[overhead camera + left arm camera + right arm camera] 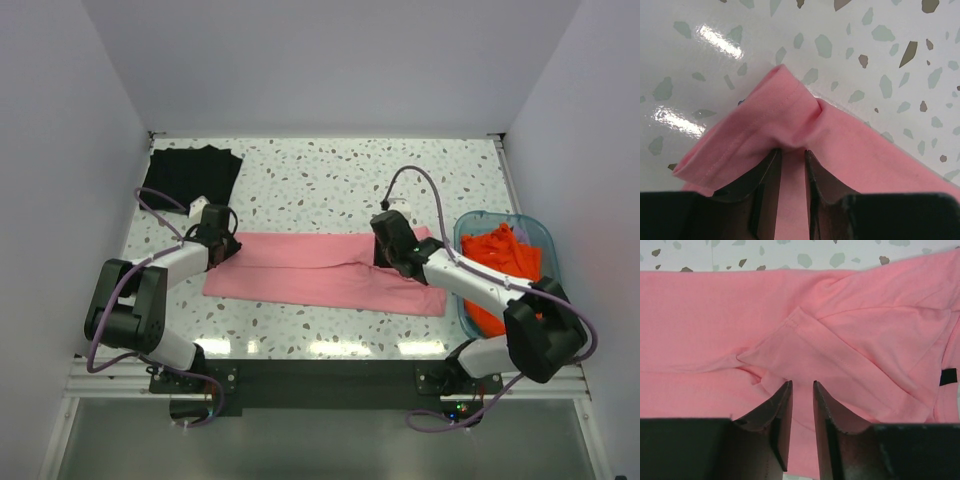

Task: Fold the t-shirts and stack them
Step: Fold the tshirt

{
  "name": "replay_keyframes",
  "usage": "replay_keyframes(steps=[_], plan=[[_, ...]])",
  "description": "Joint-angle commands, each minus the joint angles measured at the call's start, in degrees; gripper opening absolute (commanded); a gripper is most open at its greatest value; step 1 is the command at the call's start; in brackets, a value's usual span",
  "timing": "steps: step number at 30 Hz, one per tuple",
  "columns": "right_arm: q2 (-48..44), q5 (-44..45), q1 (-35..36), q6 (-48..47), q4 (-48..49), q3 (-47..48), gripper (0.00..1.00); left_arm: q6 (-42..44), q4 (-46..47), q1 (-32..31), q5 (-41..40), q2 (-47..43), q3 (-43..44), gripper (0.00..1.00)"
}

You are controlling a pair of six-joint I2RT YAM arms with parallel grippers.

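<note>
Top external: the pink t-shirt (320, 272) lies as a long band across the table (300, 190), an arm at each end (presumably for a crosswise fold). The left gripper (792, 152) is part open at its bunched corner; whether the right gripper (802, 386) grips, I cannot tell.

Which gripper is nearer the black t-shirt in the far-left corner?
Left. The left gripper is at the pink t-shirt's left end, just in front of the black t-shirt; the right gripper is over the pink t-shirt's right part, near the teal tub.
</note>
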Motion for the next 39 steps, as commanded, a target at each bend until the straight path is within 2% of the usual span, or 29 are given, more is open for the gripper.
replay_keyframes(steps=[1,2,6,15,18,19,22,23,26,28,30,39], plan=[[5.30,3.89,0.03,-2.87,1.97,7.10,0.31,-0.30,1.38,0.07,1.29,0.49,-0.99,0.30],[6.98,4.25,-0.15,-3.40,1.79,8.35,0.40,-0.30,1.38,0.07,1.29,0.32,-1.08,0.30],[14.72,3.99,-1.02,-4.90,1.26,14.15,0.53,-0.21,1.46,0.15,1.55,0.32,-1.08,0.30],[25.18,7.59,-1.55,-4.20,-0.32,19.52,0.54,0.23,1.46,0.15,1.64,0.32,-0.73,0.30],[26.15,8.55,-1.47,-3.50,-1.02,19.96,0.52,0.40,1.38,0.24,1.47,0.49,-0.64,0.30],[26.07,8.99,-1.47,-3.15,-1.37,19.88,0.48,0.49,1.46,0.24,1.55,0.49,-0.64,0.30],[24.93,9.61,-1.55,-2.09,-1.82,18.92,0.34,0.49,1.46,0.33,1.55,0.58,-0.55,0.30],[24.32,9.70,-1.55,-1.83,-1.73,18.56,0.24,0.41,1.46,0.33,1.55,0.67,-0.55,0.30],[22.47,9.87,-1.47,-0.95,-2.17,17.33,0.10,0.41,1.55,0.33,1.56,0.84,-0.47,0.30],[21.07,9.88,-1.47,-0.33,-2.34,16.28,0.04,0.41,1.55,0.33,1.73,0.93,-0.47,0.30],[20.10,9.79,-1.55,0.45,-2.52,15.49,0.00,0.41,1.55,0.33,1.73,1.02,-0.55,0.30],[12.80,7.15,-1.38,4.06,-2.61,8.82,0.00,0.49,1.46,0.33,1.64,0.32,-0.99,0.30]])
